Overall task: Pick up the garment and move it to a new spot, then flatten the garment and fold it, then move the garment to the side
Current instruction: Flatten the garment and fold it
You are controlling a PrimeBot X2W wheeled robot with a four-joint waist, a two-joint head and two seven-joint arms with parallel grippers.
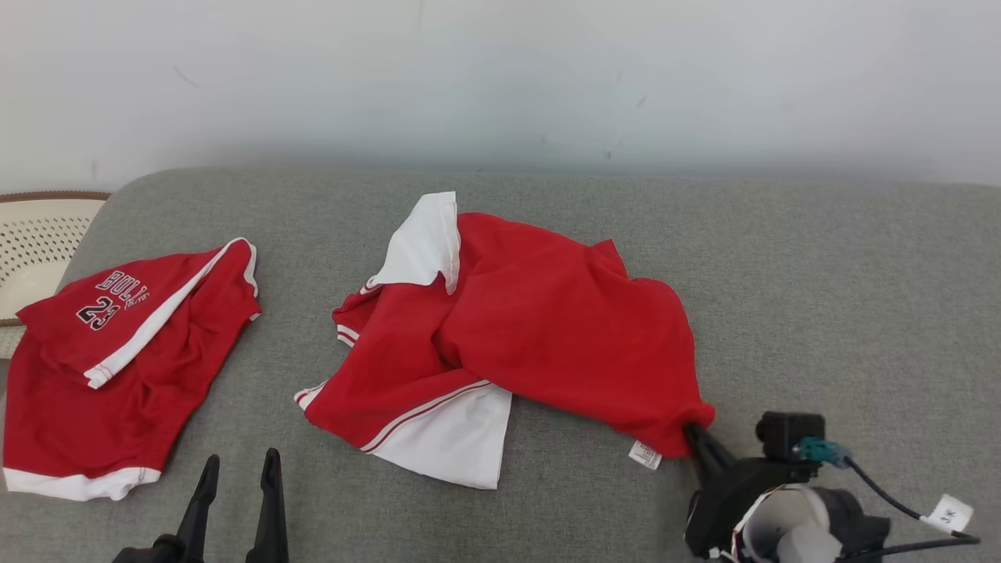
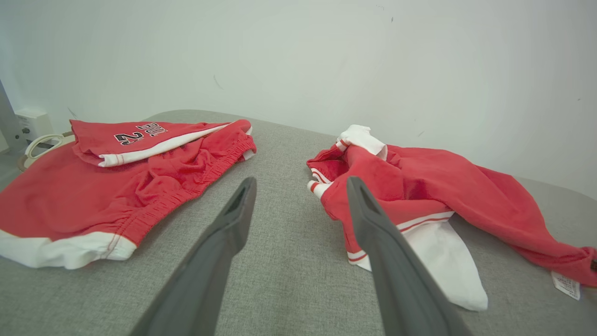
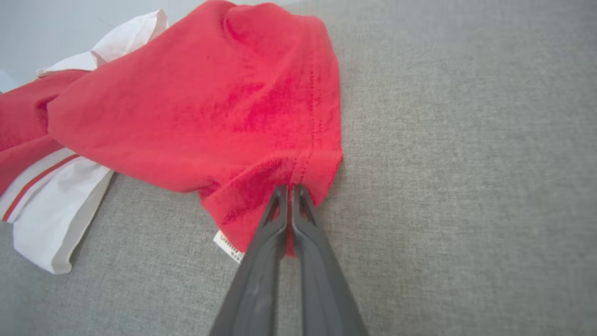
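Crumpled red-and-white jersey (image 1: 539, 328) lies mid grey cushion (image 1: 821, 297), long axis running far-left to near-right, near-right hem corner pinched in the closed right gripper (image 1: 692, 432); left gripper (image 1: 241, 463) spread wide, empty, near-left.

On the desk (image 1: 821, 274), garment (image 1: 539, 328) in the middle, shorts (image 1: 109, 367) well to its left, basket (image 1: 39, 234) off the desk's left edge, right tool (image 1: 692, 432) at garment's near right corner.

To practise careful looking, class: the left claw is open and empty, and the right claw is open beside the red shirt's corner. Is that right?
No. The right claw is shut on a corner of the red shirt, as the right wrist view shows. The left claw is open and empty.
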